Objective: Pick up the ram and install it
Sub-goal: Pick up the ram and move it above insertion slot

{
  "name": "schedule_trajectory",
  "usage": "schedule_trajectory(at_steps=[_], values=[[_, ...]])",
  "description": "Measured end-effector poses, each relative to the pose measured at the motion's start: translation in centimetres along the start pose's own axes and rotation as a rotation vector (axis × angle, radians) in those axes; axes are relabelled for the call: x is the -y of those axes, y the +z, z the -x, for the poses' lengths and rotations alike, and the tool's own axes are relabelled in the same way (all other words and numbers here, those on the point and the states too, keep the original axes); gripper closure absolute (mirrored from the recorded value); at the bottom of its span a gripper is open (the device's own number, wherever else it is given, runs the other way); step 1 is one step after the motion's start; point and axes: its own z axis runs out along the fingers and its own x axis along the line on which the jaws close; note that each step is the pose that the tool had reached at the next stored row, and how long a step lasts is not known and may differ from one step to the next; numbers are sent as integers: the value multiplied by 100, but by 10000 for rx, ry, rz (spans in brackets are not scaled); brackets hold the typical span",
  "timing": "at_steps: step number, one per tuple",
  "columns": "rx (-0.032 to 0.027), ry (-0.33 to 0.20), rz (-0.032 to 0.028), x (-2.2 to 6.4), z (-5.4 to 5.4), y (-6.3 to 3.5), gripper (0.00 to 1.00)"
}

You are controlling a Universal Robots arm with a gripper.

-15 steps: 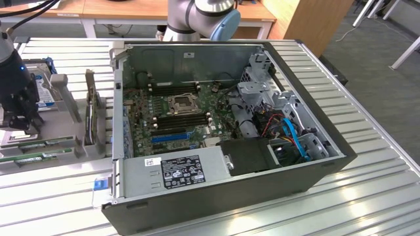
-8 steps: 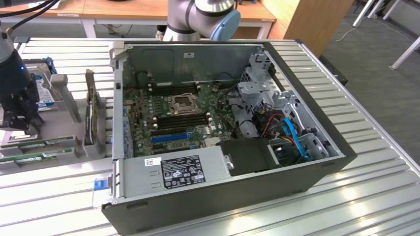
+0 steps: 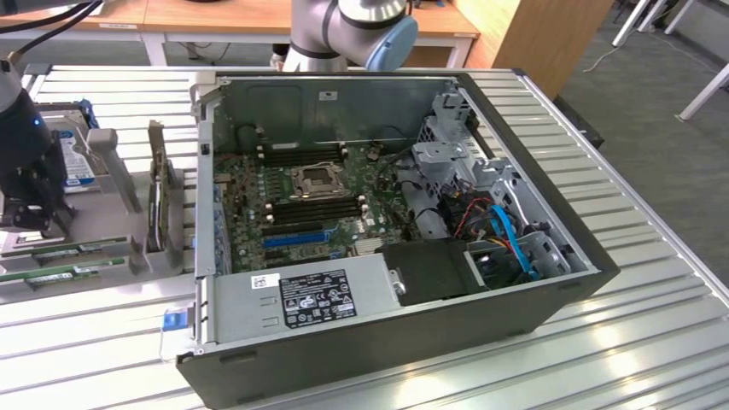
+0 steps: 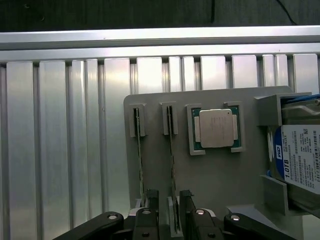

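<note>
So the claw (image 4: 169, 196) is hanging open right over the grey holder tray (image 4: 220, 185), which sits on the slatted metal desk (image 4: 55, 150). In the wrist view its two fingers (image 4: 186, 206) stand on either side of the ram (image 4: 171, 155), which is on edge in its slot in the tray. There's a clear gap on both sides, so nothing is gripped.

A second ram stick (image 4: 139, 155) stands in the next slot over, just beside the first and outside the fingers. The same tray also holds a CPU (image 4: 216, 128) lying flat in its own little pocket and a WD hard drive (image 4: 300, 160) (blue and white label, 1.0TB).

In the exterior view the tray is at the far left and the open PC case (image 3: 547, 282) lies beside it on the desk, with the motherboard (image 3: 296, 196) facing up. I can make out two green sticks there but honestly can't tell which one is between the fingers. The ram is in the tray, well apart from the motherboard.
</note>
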Motion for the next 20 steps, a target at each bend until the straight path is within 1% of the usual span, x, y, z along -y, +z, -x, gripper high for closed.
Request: schedule_trajectory(at_steps=[4, 11, 20], values=[[-1, -1, 1, 0, -26, -1, 69], [1, -3, 0, 0, -29, 0, 69], [1, -4, 0, 2, -30, 60, 69]])
